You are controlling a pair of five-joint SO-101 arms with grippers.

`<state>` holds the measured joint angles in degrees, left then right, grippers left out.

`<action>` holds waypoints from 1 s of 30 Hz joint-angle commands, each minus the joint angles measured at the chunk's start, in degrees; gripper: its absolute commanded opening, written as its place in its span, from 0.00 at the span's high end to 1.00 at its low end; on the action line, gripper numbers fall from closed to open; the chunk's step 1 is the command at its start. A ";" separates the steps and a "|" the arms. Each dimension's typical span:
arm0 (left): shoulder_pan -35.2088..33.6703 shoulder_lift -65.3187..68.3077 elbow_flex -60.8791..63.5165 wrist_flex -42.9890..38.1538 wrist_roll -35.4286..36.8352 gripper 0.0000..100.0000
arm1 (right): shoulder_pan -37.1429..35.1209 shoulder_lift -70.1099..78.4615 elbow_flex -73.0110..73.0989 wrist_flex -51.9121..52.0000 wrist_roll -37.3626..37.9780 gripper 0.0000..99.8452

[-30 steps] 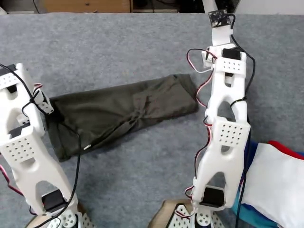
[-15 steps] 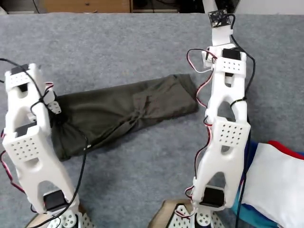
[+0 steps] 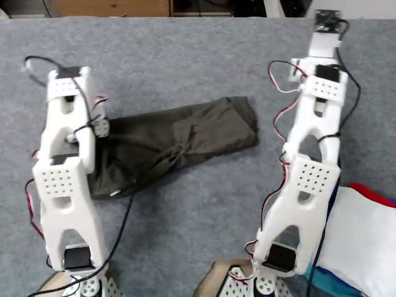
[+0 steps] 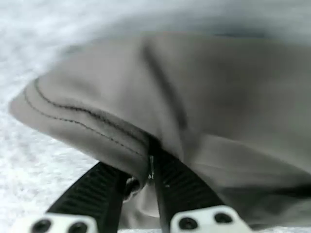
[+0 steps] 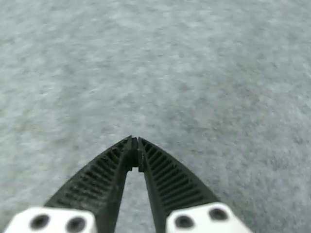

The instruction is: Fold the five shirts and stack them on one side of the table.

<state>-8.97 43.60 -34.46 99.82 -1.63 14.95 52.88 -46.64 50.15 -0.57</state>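
Between the fingers of the left gripper sits a fold of the olive shirt. The jaws are closed down on the cloth with no gap visible, and a stitched hem hangs just over the fingertips. From that grip point the shirt runs away across the grey table as a long, bunched roll, with a twist of creases about midway along it. Its far end lies near the right arm but apart from it. The left arm stands over the gripped end and covers part of the cloth in the high view.

Right gripper: fingers pressed together tip to tip, holding nothing. Grey table surface lies beneath and ahead of it. It is well apart from the shirt.

Behind the right gripper, beside the base of its arm on the side away from the left arm, lies a stack of folded shirts. A white one is on top; red, blue and teal edges show beneath it.
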 commanded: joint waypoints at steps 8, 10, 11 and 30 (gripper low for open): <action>18.02 -10.15 -9.76 0.97 8.62 0.98 | 1.89 0.75 -4.35 -1.32 -1.14 0.99; 20.31 -9.63 -13.63 0.88 10.99 0.98 | 1.89 0.75 -4.35 -1.32 -1.14 0.99; 21.36 -9.19 -16.00 0.88 11.78 0.98 | 1.89 0.75 -4.35 -1.32 -1.14 0.99; 35.60 6.55 -46.42 -11.78 29.10 0.98 | 4.62 0.84 -4.62 -2.02 -4.22 0.99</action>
<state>23.82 50.73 -75.78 90.24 24.92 18.02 54.11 -48.22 49.80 -2.51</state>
